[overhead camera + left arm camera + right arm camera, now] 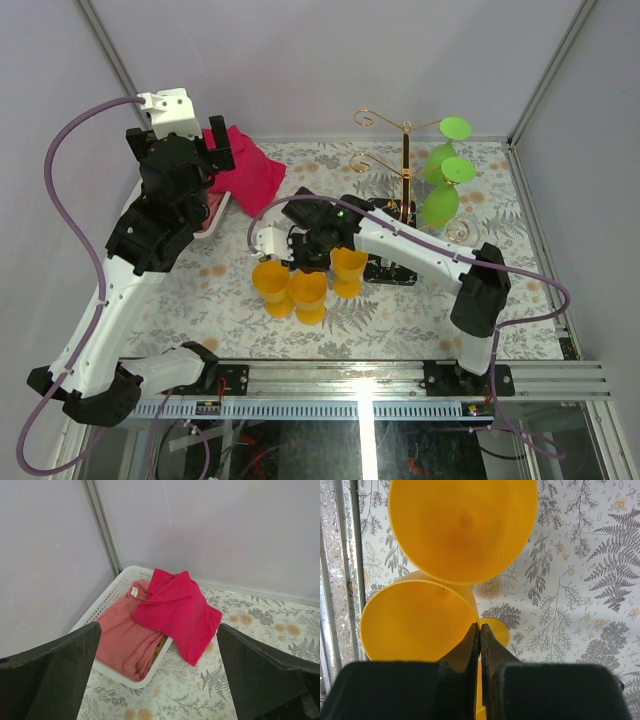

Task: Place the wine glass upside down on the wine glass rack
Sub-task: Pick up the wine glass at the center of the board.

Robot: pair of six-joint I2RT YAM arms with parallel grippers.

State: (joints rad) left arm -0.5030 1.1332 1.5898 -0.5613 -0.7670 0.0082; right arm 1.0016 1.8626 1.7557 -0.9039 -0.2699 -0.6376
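Three yellow wine glasses stand upright together near the table's front: left point(270, 283), middle point(309, 293), right point(348, 270). My right gripper point(480, 630) is shut on the thin rim wall of one yellow wine glass point(417, 622), which looks like the middle one. Another glass's bowl point(462, 525) lies just beyond the fingertips. The gold wine glass rack point(407, 160) stands at the back right with two green glasses point(440, 205) hanging upside down on it. My left gripper point(160, 680) is open, far from the glasses, above a basket.
A white basket point(112, 592) with a pink and a magenta cloth point(175, 610) sits in the back left corner. Grey enclosure walls close the back and sides. A metal rail point(360, 378) runs along the front edge. The right arm point(420, 250) crosses in front of the rack's base.
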